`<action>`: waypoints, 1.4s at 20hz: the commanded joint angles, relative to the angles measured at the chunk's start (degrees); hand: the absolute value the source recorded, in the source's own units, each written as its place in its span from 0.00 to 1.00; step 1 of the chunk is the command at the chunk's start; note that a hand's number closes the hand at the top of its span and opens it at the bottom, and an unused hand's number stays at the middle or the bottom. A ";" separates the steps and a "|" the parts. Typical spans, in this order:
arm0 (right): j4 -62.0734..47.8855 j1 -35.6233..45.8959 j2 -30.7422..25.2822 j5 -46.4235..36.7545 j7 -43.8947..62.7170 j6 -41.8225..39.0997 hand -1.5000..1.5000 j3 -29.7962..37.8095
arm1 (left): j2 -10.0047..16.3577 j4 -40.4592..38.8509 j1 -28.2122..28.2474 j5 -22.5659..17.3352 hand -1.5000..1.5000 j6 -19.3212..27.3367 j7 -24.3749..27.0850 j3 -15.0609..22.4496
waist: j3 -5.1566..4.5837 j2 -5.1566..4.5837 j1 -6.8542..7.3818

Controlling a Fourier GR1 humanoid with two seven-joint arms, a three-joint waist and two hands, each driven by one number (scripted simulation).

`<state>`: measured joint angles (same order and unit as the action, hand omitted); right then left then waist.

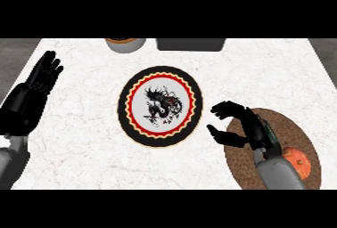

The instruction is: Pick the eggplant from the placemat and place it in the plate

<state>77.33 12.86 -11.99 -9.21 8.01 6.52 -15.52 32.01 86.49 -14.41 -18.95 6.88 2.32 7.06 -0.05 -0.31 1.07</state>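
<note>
Plainly, the right hand hangs half open, empty — 3 o'clock of the dragon plate; the round orange fruit lies on the placemat at 4 o'clock; left hand rests open at 9 o'clock.

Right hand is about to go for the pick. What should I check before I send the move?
1. Plate free of items: ok.
2. Right hand empty, fingers relaxed: ok.
3. Right hand over the orange round object: not ok; it lies beside the forearm.
4. Object on the brown placemat: ok.
5. Object is an eggplant: not ok.
6. Left hand resting at left edge, off the path: ok.
</note>
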 commanded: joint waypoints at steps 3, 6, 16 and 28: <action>-4.56 -4.12 9.44 0.51 -11.26 11.05 0.00 3.04 | -1.23 3.07 -2.11 1.49 0.50 1.86 -4.81 0.60 | 0.14 0.33 -0.97; -5.84 1.65 5.96 1.73 -12.76 9.02 0.00 8.15 | -0.52 3.03 -0.27 0.29 0.50 -1.30 -3.88 -2.46 | 0.07 0.30 -0.77; 1.79 11.38 -14.26 -6.67 20.05 -8.36 0.00 4.52 | -3.66 4.49 -0.98 5.23 0.50 2.53 -5.95 0.43 | -0.16 0.40 -0.77; -3.72 18.35 -17.67 2.80 43.30 -38.94 0.00 -1.00 | -3.93 3.35 -1.93 3.82 0.50 -0.62 -6.08 -1.55 | 0.00 0.21 -0.69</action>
<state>76.20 30.14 -30.39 -8.06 46.85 -26.42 -15.19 28.25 91.20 -16.05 -14.70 7.46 -4.32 6.70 -0.13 0.06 0.49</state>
